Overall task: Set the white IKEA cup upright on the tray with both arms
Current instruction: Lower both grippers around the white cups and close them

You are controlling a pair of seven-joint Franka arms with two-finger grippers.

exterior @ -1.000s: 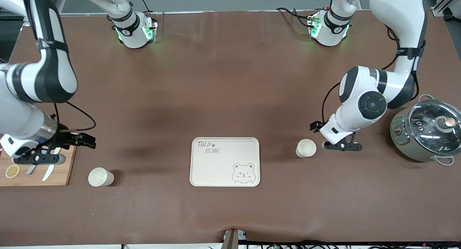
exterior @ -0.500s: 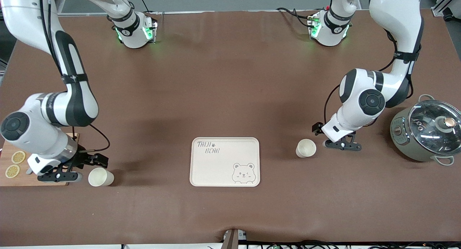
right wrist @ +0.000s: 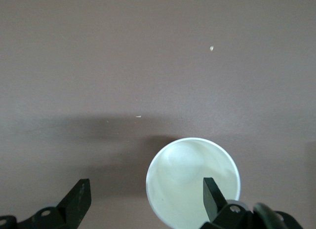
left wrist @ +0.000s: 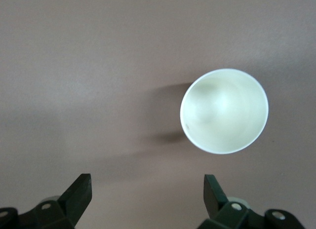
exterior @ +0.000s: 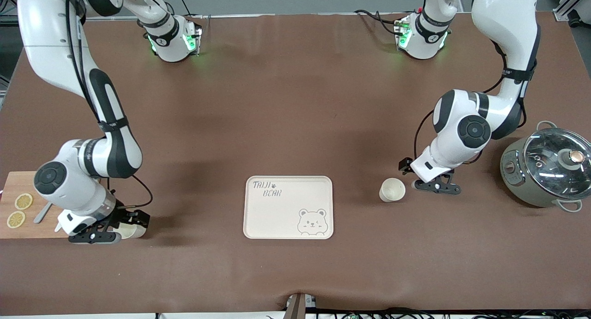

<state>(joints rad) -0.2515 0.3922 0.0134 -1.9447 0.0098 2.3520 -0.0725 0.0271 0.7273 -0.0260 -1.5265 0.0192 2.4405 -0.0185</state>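
Observation:
The cream tray [exterior: 272, 217] with the bear drawing lies mid-table and holds nothing. One white cup [exterior: 392, 189] stands beside it toward the left arm's end. My left gripper [exterior: 437, 187] is low beside that cup and open. In the left wrist view the left gripper [left wrist: 146, 192] has the cup [left wrist: 224, 110] ahead of it, mouth toward the camera, apart from both fingers. A second white cup [exterior: 136, 231] sits toward the right arm's end. My right gripper [exterior: 95, 237] is open right beside it. In the right wrist view the right gripper [right wrist: 146, 192] has one finger over that cup's [right wrist: 187, 184] mouth.
A wooden cutting board [exterior: 23, 229] with lemon slices [exterior: 23, 201] lies at the right arm's end of the table, next to the right gripper. A grey pot with a glass lid [exterior: 547, 166] stands at the left arm's end, beside the left arm's elbow.
The right arm has dropped low and reached its cup, which it now partly hides. The left gripper has shifted only slightly beside its cup.

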